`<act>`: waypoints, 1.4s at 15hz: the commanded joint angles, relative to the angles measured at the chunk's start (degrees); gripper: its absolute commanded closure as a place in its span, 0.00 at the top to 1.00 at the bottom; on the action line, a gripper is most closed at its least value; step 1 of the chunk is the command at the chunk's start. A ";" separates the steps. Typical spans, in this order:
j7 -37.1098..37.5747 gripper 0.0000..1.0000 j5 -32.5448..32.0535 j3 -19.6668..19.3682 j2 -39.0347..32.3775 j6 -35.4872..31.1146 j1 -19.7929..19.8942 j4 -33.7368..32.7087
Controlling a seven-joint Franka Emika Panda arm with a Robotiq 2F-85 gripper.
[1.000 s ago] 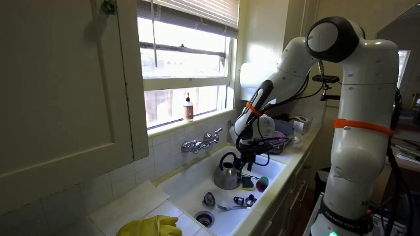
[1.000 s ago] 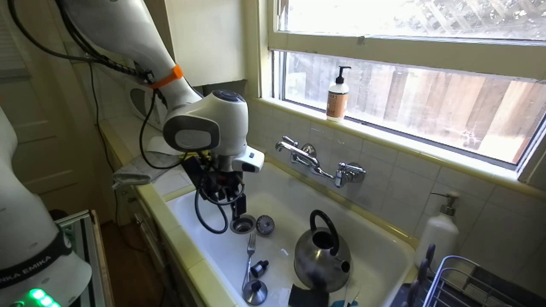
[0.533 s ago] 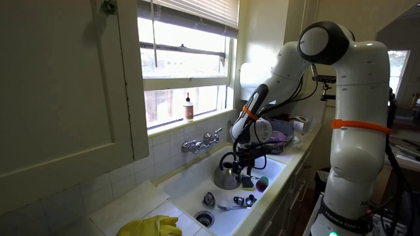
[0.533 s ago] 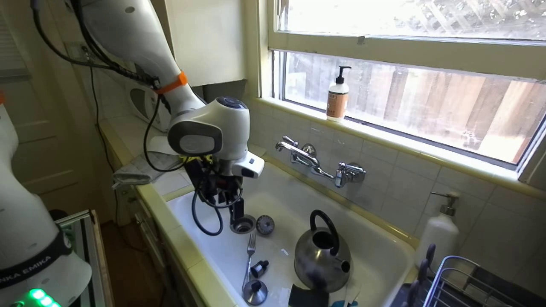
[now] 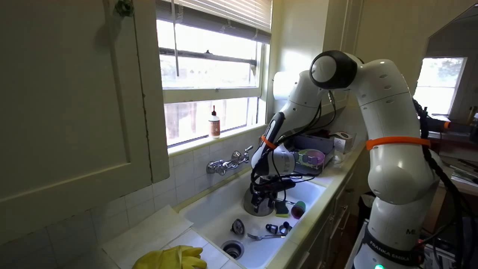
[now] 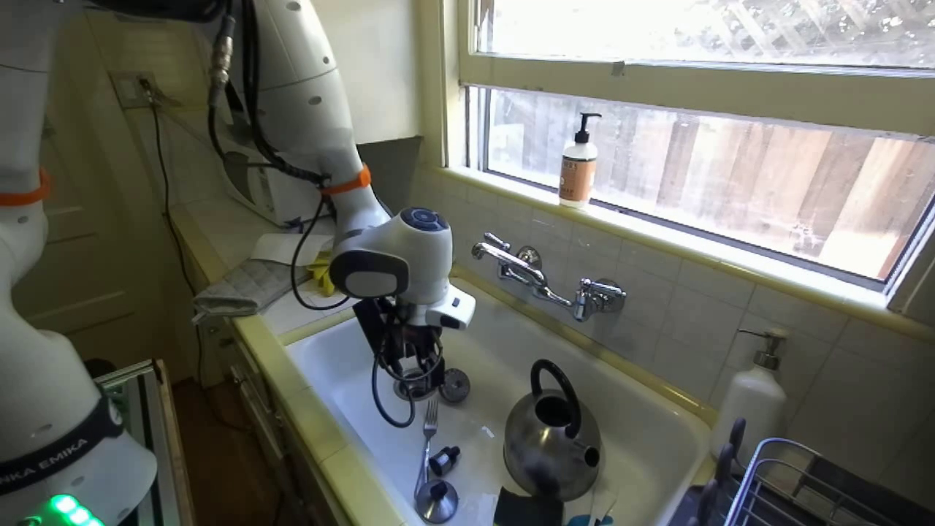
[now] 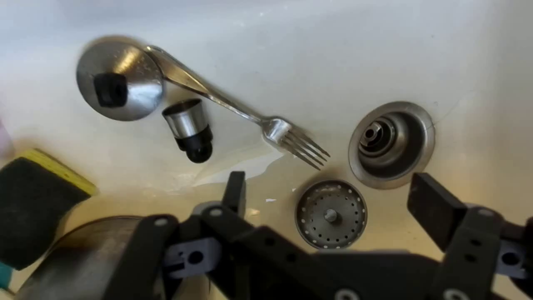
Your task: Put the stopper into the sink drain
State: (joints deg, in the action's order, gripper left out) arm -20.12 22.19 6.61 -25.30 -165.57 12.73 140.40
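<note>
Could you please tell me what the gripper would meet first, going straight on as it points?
Probably the fork head; depth is unclear, so the sink floor beside it or the nearby stopper could come first.

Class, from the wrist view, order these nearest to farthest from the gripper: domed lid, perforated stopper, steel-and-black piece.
1. Perforated stopper: low, right of centre, framed by the open gripper.
2. Steel-and-black piece: left of centre.
3. Domed lid: upper left.
</note>
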 commanded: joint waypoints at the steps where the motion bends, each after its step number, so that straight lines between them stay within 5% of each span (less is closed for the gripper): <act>1: -2.81 1.00 0.07 6.45 -9.64 -4.39 7.42 -6.71; 9: 0.20 1.00 -6.79 10.43 -23.05 -10.17 13.23 -15.82; 12: 2.18 0.70 -9.44 11.31 -26.49 -12.01 13.86 -18.37; 14: 3.67 0.66 -10.87 11.78 -28.33 -12.94 14.05 -19.92; 15: 4.17 0.65 -11.44 12.14 -29.42 -13.19 14.22 -20.86; 18: 5.99 0.86 -12.48 13.22 -31.54 -14.57 14.78 -22.85; 21: 7.05 0.85 -13.19 14.50 -33.35 -15.06 15.63 -24.53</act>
State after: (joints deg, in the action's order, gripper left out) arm -15.35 11.46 19.29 -55.50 -178.84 26.42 118.16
